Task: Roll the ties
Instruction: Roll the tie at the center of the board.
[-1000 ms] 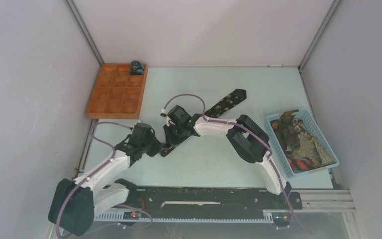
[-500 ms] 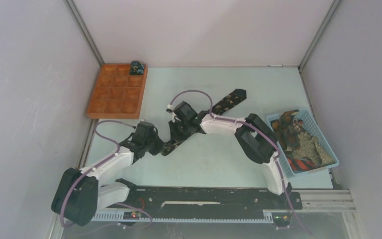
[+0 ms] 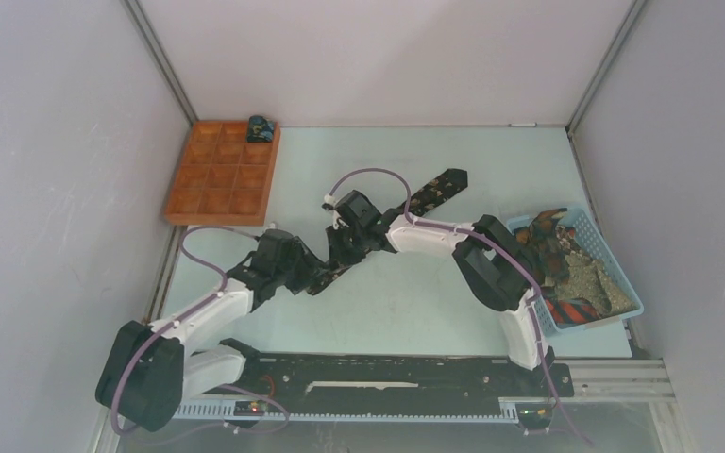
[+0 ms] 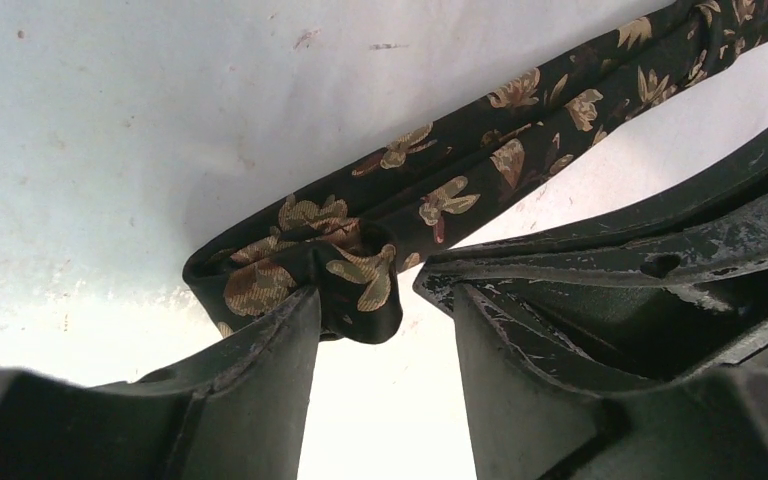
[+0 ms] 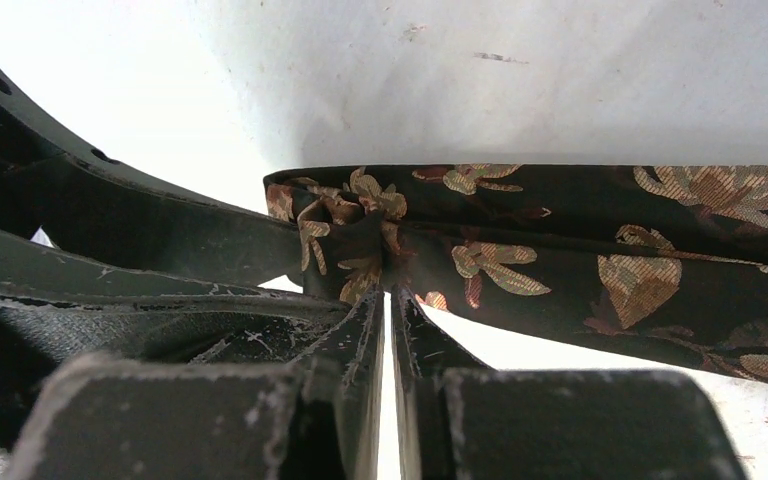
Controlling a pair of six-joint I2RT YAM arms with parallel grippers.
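L hand (image 4: 372, 298) spread, R hand (image 5: 388, 300) pinching fold of 1 leaf tie (image 5: 580, 225); 1 rolled tie (image 3: 261, 127) in tray (image 3: 210, 184).

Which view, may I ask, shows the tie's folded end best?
Left wrist: the tie's folded end appears large, barely blocked. Right wrist sees the right gripper pinching it; top external shows only a tiny dark strip.

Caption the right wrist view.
Right gripper pinching the folded end of a black, tan-leaf-patterned fabric necktie on a pale table.
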